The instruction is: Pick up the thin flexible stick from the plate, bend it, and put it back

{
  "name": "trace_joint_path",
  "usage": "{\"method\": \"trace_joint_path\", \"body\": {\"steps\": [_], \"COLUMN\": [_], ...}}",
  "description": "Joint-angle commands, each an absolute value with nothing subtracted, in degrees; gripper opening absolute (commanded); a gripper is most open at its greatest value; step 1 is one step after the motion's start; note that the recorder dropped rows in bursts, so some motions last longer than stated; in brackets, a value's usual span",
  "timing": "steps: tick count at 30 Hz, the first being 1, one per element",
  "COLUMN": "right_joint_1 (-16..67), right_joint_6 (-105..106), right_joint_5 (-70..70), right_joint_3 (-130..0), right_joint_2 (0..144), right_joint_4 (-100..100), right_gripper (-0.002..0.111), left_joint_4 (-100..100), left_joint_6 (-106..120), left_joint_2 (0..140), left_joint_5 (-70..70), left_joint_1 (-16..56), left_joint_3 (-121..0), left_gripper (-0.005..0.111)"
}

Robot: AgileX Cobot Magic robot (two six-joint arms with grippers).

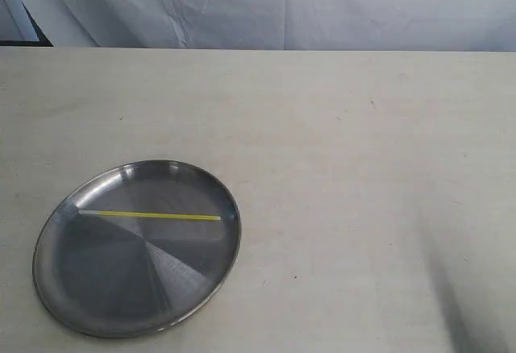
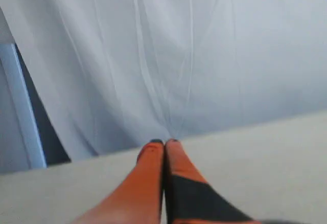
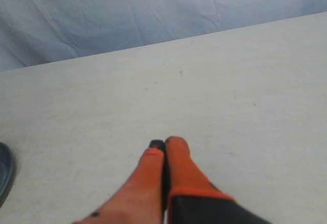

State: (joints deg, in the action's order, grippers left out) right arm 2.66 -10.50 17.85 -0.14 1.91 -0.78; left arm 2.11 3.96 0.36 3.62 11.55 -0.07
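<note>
Pickup of the stick not yet begun

Left pincer (image 2: 164,142) has its orange fingers pressed together with nothing between them. It points over the pale surface (image 1: 363,168) toward the white cloth backdrop (image 2: 204,55), and neither plate nor stick shows ahead of it. The plate (image 1: 121,280) lies flat with no pincer over it in the exterior view. The thin flexible stick (image 1: 153,215) rests straight across its upper half, each end near the rim. Right pincer (image 3: 166,143) is likewise closed and empty, well above bare surface. A dark curved sliver, probably the plate's rim, sits well apart from its tips, off to one side.

Judging by this, the step in hand is the approach. The stick is very thin and lies flat on smooth metal, so each pincer should part its fingers first, come down straddling the stick crosswise, and close gently. Taking it near the two ends, one pincer each, would leave a free middle to bend. Too steep a descent risks scraping the plate or flicking the stick away.
</note>
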Motion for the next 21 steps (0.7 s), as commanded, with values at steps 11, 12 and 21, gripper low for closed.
{"method": "trace_joint_path", "body": {"steps": [11, 12, 21], "right_joint_1": [2.27, 2.27, 2.27], "right_joint_6": [-10.43, -10.43, -10.43], "right_joint_5": [17.44, 17.44, 17.44], "right_joint_3": [0.0, 0.0, 0.0], "right_joint_2": [1.48, 1.48, 1.48], "right_joint_4": [-0.63, -0.63, -0.73], "right_gripper": [-0.001, -0.001, -0.001], "left_joint_4": [-2.71, -2.57, 8.5], "left_joint_6": [-36.1, -35.99, -11.59], "left_joint_2": [0.0, 0.09, 28.35], "left_joint_5": [21.63, 17.71, -29.06], "left_joint_1": [11.52, 11.52, 13.19], "left_joint_3": [-2.51, -4.51, -36.97], "left_gripper": [0.0, 0.0, 0.0]}}
